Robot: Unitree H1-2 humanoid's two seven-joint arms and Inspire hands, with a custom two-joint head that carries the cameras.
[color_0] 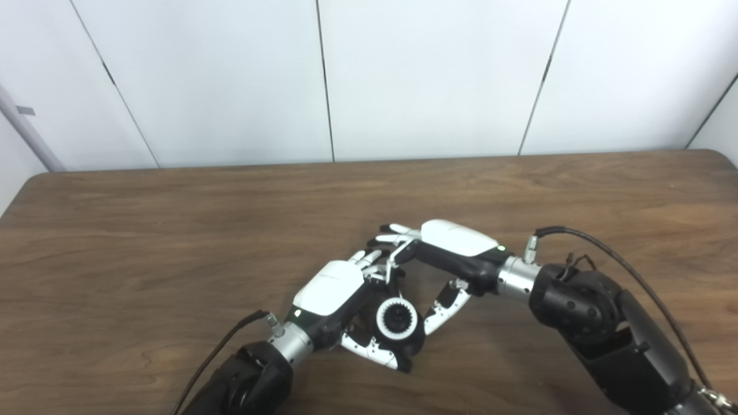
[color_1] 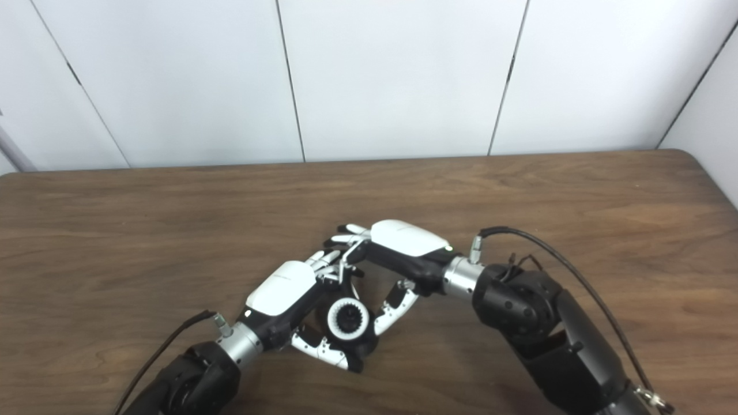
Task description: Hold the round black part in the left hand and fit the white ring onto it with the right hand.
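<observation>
My left hand [color_0: 331,291] is shut on the round black part [color_0: 398,319], holding it low over the table with its face turned up toward the camera. The white ring [color_0: 381,320] sits around the black part's toothed centre. My right hand [color_0: 447,248] is just to the right of and behind it, fingers spread and reaching over the left hand's fingertips. Its thumb [color_0: 444,311] points down beside the part's right edge. It holds nothing that I can see. The same scene shows in the right eye view, with the ring [color_1: 331,320] in the left hand [color_1: 282,294].
The brown wooden table [color_0: 173,242] spreads wide on all sides of the hands. A white panelled wall [color_0: 403,75] stands behind its far edge. Black cables run along both forearms.
</observation>
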